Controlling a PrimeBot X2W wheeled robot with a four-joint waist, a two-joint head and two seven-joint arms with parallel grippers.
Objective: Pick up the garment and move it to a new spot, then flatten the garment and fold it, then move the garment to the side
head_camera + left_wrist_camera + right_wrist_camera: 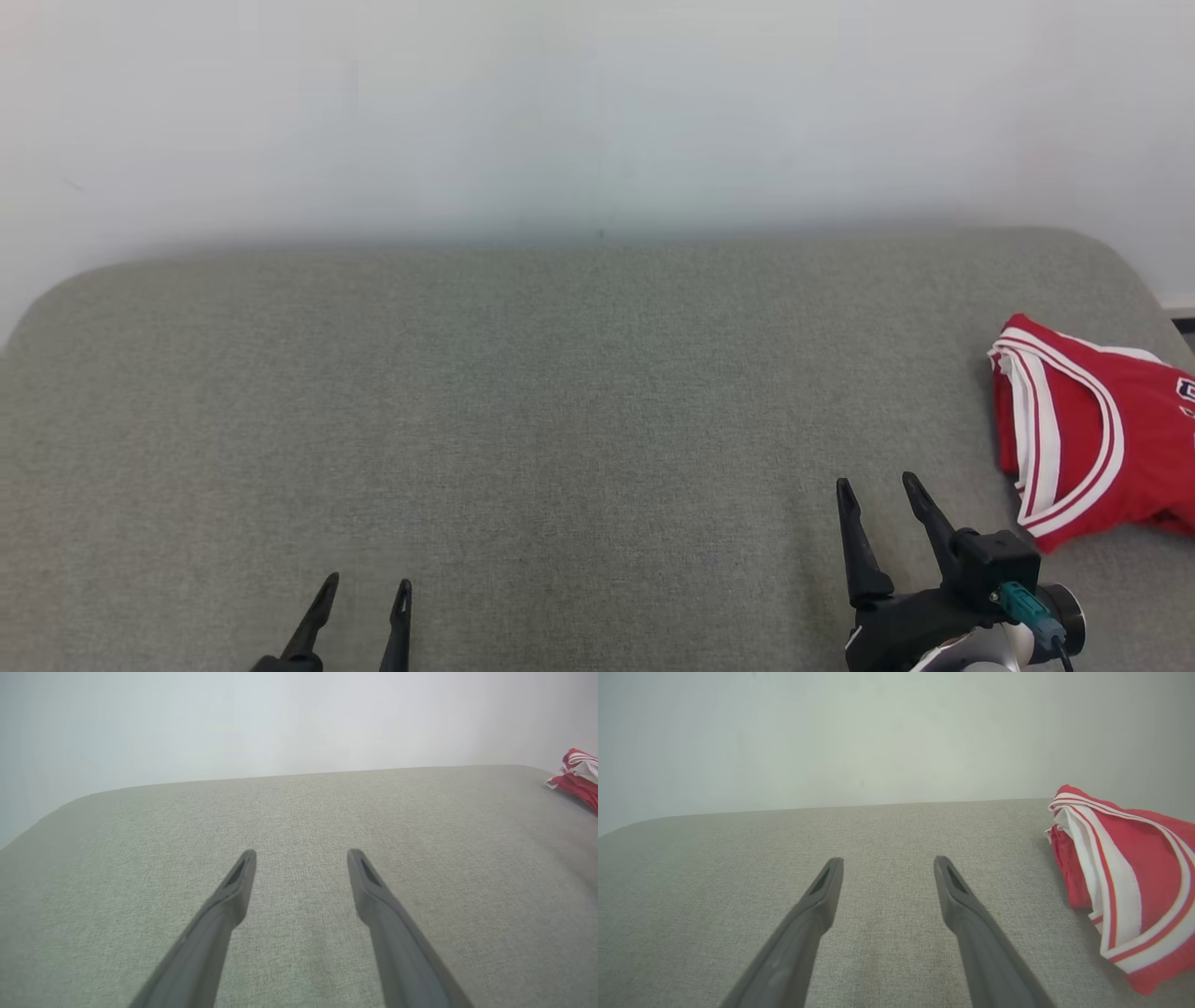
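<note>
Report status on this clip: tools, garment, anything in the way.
Left tool open, empty. Right tool open, empty, beside the garment, not touching. Garment red with white trim, bunched at right end of cushion. Nothing between.

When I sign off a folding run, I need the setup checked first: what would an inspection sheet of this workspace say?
Surface: grey fabric cushion, flat, with rounded far corners.
Job's things: red jersey with white trim, bunched at the right edge, not held.
Clutter: nothing seen.
Grippers: left gripper open, low left; right gripper open, beside the jersey but apart from it.
Cables: green plug and dark cable at the right wrist.
Surroundings: plain white wall behind.
</note>
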